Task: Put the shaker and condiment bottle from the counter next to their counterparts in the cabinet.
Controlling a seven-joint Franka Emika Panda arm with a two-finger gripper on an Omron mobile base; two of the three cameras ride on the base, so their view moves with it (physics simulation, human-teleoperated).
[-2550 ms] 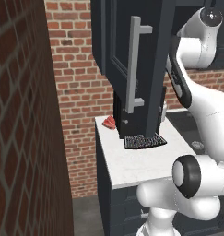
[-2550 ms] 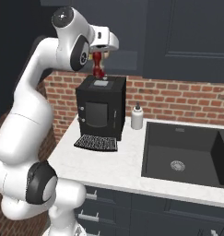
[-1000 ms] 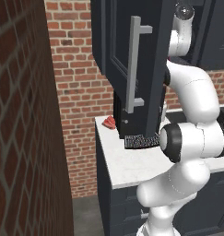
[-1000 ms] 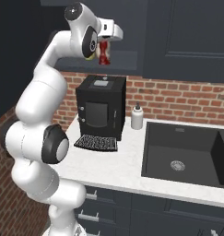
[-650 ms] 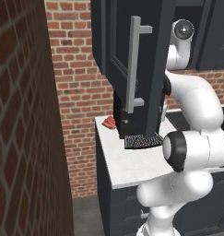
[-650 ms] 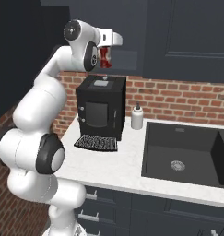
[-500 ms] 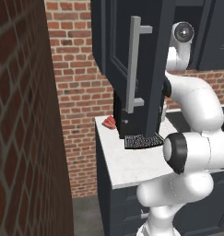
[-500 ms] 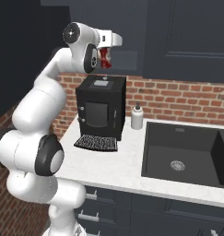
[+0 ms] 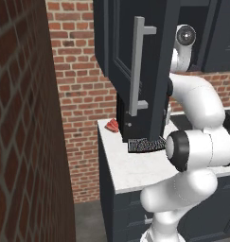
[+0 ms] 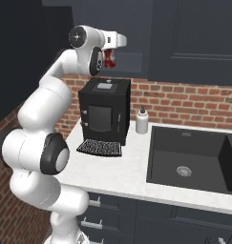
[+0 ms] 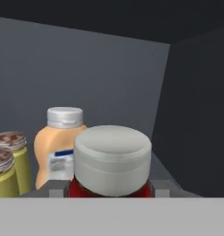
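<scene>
Now | end effector (image 10: 109,58) clamped on condiment bottle (image 11: 112,163) | bottle btwn fingers, inside cabinet (image 11: 95,73)

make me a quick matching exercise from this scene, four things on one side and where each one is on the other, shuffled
Things:
1. condiment bottle
2. peach-coloured bottle
3. coffee machine
4. white dispenser bottle

Places:
A. on the counter, between the coffee machine and the sink
B. held in the gripper, up at the cabinet
C. on the counter against the brick wall, left of the sink
D. on the cabinet shelf, beside two yellow-green shakers

Pairs: 1-B, 2-D, 3-C, 4-A
</scene>
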